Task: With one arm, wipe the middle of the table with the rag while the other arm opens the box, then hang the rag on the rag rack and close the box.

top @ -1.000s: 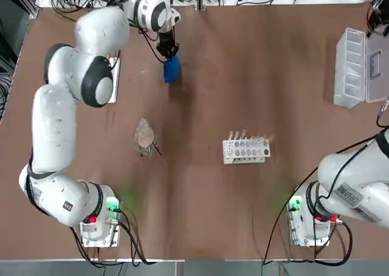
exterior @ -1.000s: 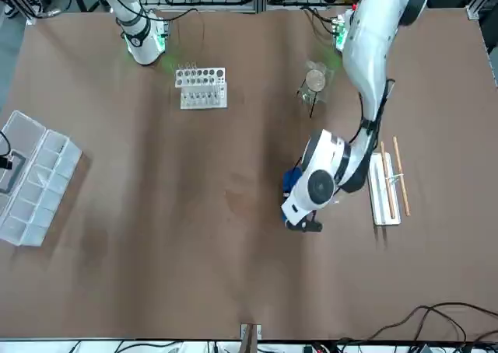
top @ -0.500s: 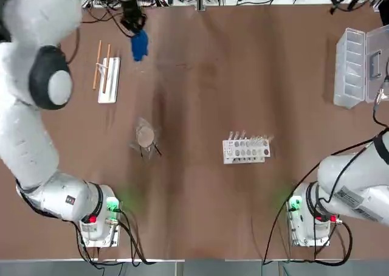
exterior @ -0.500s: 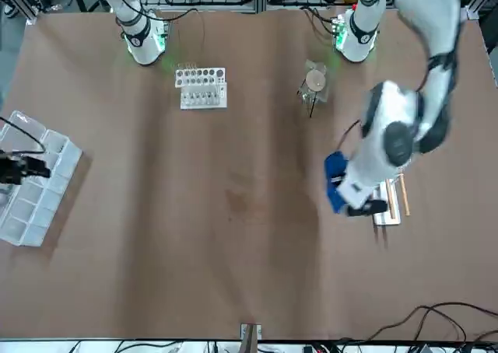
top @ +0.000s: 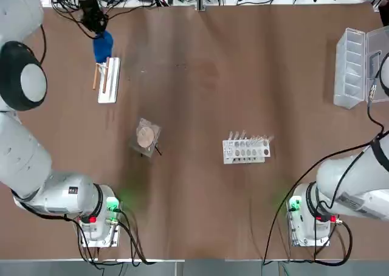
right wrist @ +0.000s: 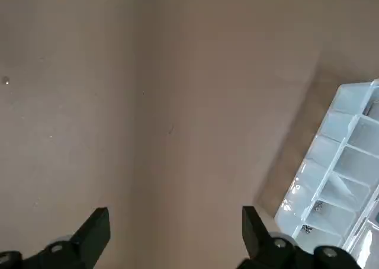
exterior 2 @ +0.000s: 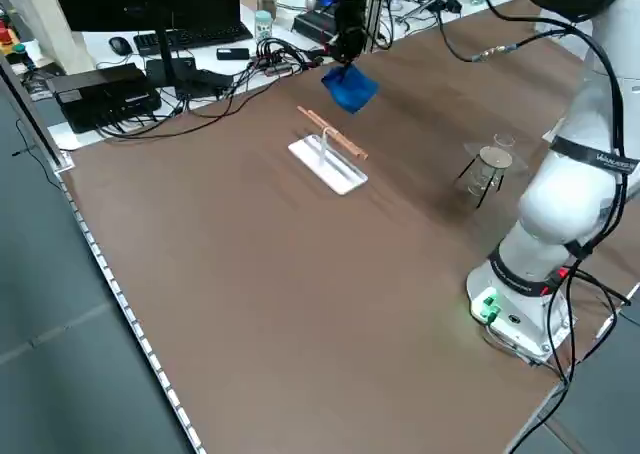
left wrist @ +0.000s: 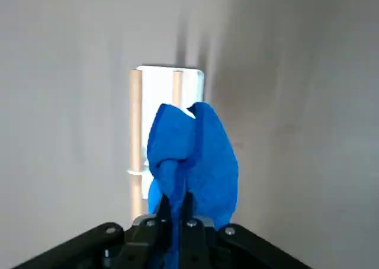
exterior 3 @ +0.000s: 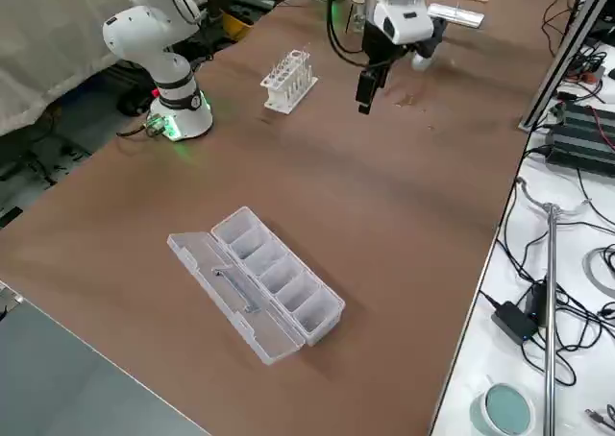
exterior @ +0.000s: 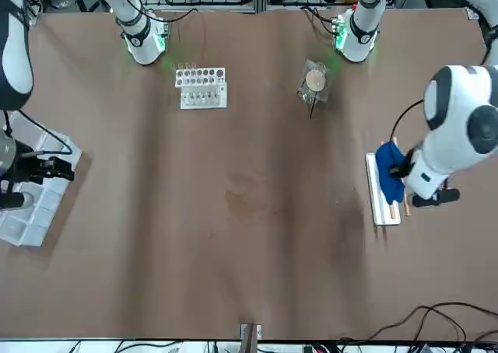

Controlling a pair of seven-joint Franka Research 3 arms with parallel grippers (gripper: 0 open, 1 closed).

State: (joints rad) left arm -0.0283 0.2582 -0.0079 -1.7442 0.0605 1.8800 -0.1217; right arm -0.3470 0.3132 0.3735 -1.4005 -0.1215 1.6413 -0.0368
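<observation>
One small bright blue soft rag (left wrist: 192, 153) hangs bunched from the left claw (left wrist: 176, 213), whose fingers are clenched on its top fold. It hangs in the air above the far end of the rag rack (top: 109, 80), a small white rectangular base with thin light wooden rods, which stands near the far left corner of the brown matte desk (top: 200, 185). In the left side view the rag (exterior 2: 350, 87) is clear of the rods, just beyond the rack (exterior 2: 328, 159); in the front view it overlaps the rack's base (exterior: 379, 188).

The long clear plastic box (exterior 3: 258, 280) lies at the desk's far right edge with its lid folded flat open beside the row of empty compartments. The right claw (right wrist: 174, 236) hovers high above the bare desk just beside the box (right wrist: 337, 174), released, its fingers spread wide with nothing between them.

Near the desk's middle stands a small white tube rack with round holes (top: 245, 148), and to its left, well apart, a round tan disc in clear wrapping (top: 144, 137).
</observation>
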